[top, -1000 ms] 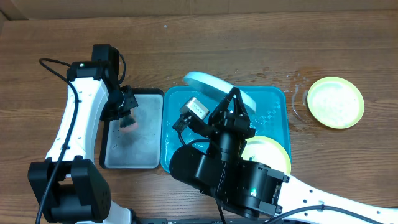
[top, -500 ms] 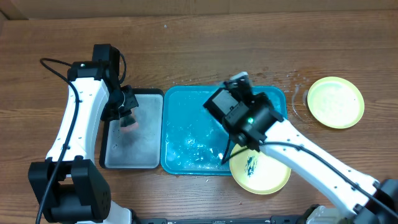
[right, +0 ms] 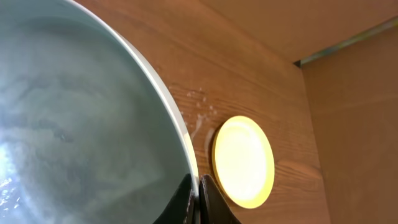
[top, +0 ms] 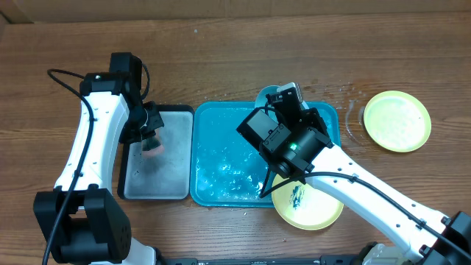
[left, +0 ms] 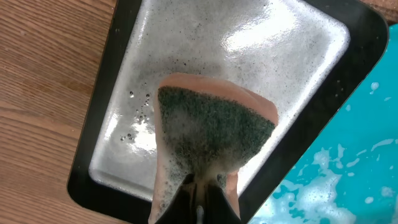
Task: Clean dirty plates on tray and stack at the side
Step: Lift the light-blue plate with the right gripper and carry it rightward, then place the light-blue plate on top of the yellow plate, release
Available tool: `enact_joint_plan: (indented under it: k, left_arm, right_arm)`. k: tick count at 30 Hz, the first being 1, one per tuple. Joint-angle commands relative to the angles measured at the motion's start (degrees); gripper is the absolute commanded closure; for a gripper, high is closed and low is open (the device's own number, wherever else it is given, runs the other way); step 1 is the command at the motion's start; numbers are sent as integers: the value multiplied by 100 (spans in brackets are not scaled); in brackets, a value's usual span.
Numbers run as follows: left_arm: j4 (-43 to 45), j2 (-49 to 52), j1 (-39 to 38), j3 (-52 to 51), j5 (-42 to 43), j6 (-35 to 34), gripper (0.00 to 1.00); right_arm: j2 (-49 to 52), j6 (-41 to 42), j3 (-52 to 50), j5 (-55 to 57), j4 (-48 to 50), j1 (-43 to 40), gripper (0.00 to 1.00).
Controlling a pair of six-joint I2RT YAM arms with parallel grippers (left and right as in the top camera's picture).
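Observation:
My right gripper (top: 285,96) is shut on the rim of the light blue plate (top: 265,95). It holds the plate tilted on edge above the far right part of the wet teal tray (top: 221,151). In the right wrist view the plate (right: 81,124) fills the left side, pinched at my gripper (right: 198,186). A yellow-green plate with a dark stain (top: 313,206) lies at the tray's near right corner, partly under my arm. Another yellow-green plate (top: 397,121) lies on the table at the right and shows in the right wrist view (right: 244,160). My left gripper (left: 199,202) is shut on a soapy sponge (left: 214,134).
A smaller black-rimmed grey tray (top: 173,173) with suds stands left of the teal tray, and my left gripper (top: 151,136) holds the sponge (top: 152,148) over it. Water drops lie on the wooden table (top: 353,110) between the teal tray and the right plate.
My right arm has swung back and down with the blue plate to the tray's far right part; the stained yellow-green plate is now mostly uncovered. My left arm has not moved.

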Motion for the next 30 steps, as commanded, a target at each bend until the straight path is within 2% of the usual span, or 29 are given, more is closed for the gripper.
enact_joint_plan:
  k: [1, 4, 6, 7, 12, 16, 22, 30]
  left_arm:
    - [2, -22, -39, -31, 24, 116, 96]
    - [4, -22, -39, -31, 24, 116, 96]
    - [-2, -22, -39, -31, 22, 116, 96]
    - [-4, -22, -39, -31, 22, 127, 96]
    - [0, -22, -39, -31, 22, 157, 96]
    - [4, -22, -39, -31, 24, 157, 96]
    - [4, -22, -42, -31, 24, 157, 96]
    - [4, -22, -42, -31, 24, 160, 96]
  right_arm:
    - [-256, 81, 127, -85, 289, 160, 96]
    - [-256, -109, 122, -321, 560, 127, 96]
    - [-184, 293, 118, -15, 396, -7, 96]
    - [-138, 468, 116, -214, 321, -98, 96]
    - [63, 1187, 109, -2968, 396, -787, 96]
    - [81, 1794, 109, -3939, 597, -1493, 96]
    - [83, 2332, 109, -4616, 627, -3169, 96]
    - [94, 2232, 96, -4800, 365, -5455, 96]
